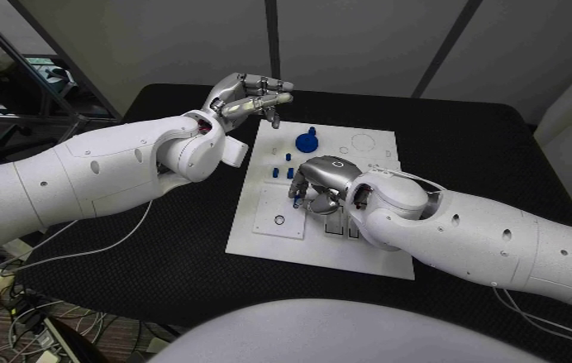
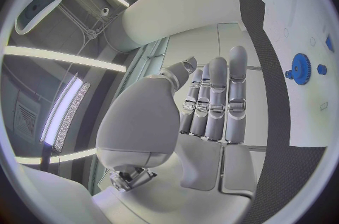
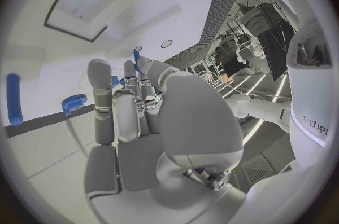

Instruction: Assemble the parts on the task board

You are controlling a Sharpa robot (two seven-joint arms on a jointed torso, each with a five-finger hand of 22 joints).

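On the black table [image 1: 477, 148] I saw my right hand [image 1: 320, 183] pinching a small blue part [image 3: 136, 56] over the task board [image 1: 369, 144]; my left hand [image 1: 248, 96] hovered empty, fingers loosely apart

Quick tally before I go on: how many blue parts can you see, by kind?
gear: 1
loose pegs on the board: 3
peg pinched in the right hand: 1
Total: 5 blue parts
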